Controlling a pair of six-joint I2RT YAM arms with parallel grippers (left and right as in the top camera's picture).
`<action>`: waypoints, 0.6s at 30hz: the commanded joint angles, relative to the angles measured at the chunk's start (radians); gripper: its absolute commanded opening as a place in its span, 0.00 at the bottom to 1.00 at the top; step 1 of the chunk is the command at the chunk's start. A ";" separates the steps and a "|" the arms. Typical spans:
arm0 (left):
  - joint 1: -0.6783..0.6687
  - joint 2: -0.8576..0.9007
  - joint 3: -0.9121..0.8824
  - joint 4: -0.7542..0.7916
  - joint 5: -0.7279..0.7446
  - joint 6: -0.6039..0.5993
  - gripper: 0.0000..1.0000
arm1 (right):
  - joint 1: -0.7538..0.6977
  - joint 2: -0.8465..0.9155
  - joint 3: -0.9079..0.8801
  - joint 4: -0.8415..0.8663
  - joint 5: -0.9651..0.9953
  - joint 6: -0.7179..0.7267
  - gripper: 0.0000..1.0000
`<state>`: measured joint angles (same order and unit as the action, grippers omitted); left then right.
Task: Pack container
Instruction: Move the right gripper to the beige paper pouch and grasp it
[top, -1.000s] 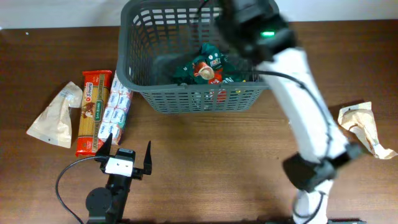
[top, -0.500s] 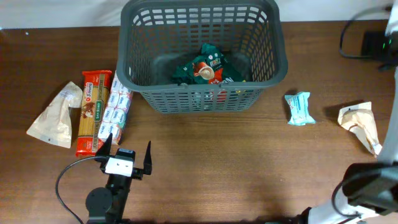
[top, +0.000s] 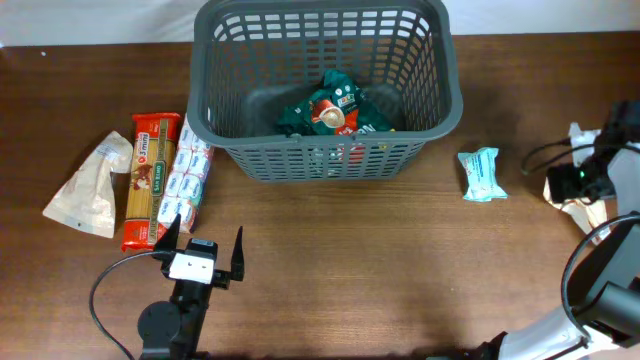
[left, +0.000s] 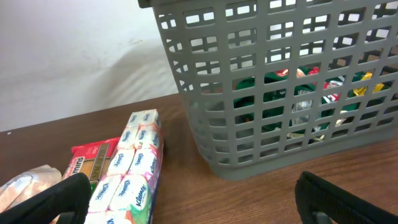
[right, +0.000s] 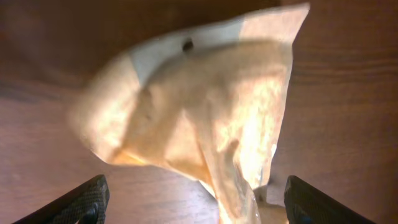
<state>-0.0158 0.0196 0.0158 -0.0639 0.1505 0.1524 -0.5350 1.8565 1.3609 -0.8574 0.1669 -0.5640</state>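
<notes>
The container (top: 320, 155) is a large dark grey slotted basket at the back middle of the table, also seen in the left wrist view (left: 280, 93). A green snack packet (top: 325, 112) lies inside it. My left gripper (top: 200, 255) is open and empty near the front edge, its fingers at the bottom corners of the left wrist view (left: 199, 208). My right gripper (top: 583, 182) is open at the far right, low over a crumpled beige bag (right: 199, 106) that lies between its fingers (right: 196, 199).
A teal packet (top: 481, 174) lies right of the basket. Left of the basket lie a Kleenex tissue pack (top: 187, 172), a red spaghetti pack (top: 147, 180) and another beige bag (top: 88, 185). The tissue pack also shows in the left wrist view (left: 134, 165).
My right arm has swung from over the basket to the far right and come down over the beige bag. The teal packet is now uncovered. The left arm has not moved.
</notes>
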 joint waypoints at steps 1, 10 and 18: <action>-0.005 -0.001 -0.007 0.000 0.011 -0.006 0.99 | -0.037 0.001 -0.037 0.004 0.013 -0.129 0.87; -0.005 -0.001 -0.007 0.000 0.011 -0.006 0.99 | -0.073 0.129 -0.045 0.048 0.093 -0.153 0.86; -0.005 -0.001 -0.007 0.000 0.011 -0.006 0.99 | -0.074 0.171 -0.044 0.127 0.093 -0.028 0.17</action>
<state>-0.0158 0.0196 0.0158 -0.0639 0.1505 0.1524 -0.6018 2.0071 1.3262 -0.7452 0.2512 -0.6544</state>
